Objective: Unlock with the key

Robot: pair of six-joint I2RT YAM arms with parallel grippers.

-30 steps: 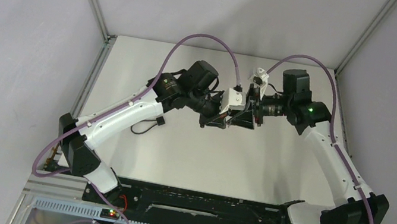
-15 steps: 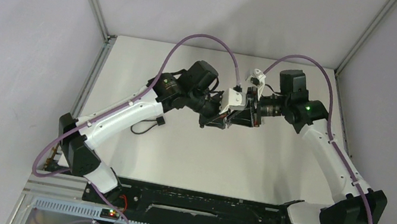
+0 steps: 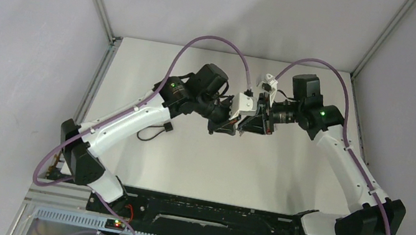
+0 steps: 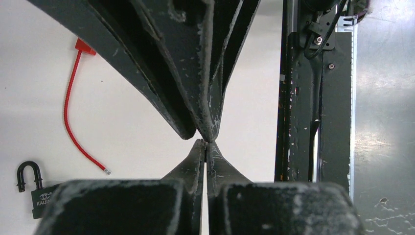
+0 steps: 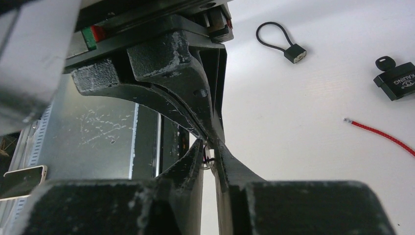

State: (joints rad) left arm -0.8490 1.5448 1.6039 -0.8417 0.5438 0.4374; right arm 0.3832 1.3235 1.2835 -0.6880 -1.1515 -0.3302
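Grey walls and an aluminium frame close round the white bench (image 3: 286,168), above which both arms reach inward until their tips meet in mid-air.

From its own wrist camera, the left gripper (image 4: 205,149) has its fingers drawn narrow, with only a sliver of light between them. Nothing can be made out in that slit. The right gripper (image 5: 210,156) meets it tip to tip, its fingers also narrow. Between their ends sits a small pale metal piece with a dark loop, judged to be the key (image 5: 209,159), though it is too small to be sure.

A black padlock (image 4: 41,201) lies flat on the bench below and well to the side of both sets of fingers, with its shackle open. A red cable (image 4: 71,115) trails between the padlock and the fingers, one end loose. A small black loop lock (image 5: 296,54) lies beyond the fingers, apart from the padlock.

The step looks like a hand-over or re-grip of the key, with the padlock not yet approached. To do it well, one pair of fingers should clamp the bow firmly before the other lets go. The blade should stick out clear of the tips and in line with them so it can meet the keyway squarely. With so small a piece, opening too early risks dropping it.
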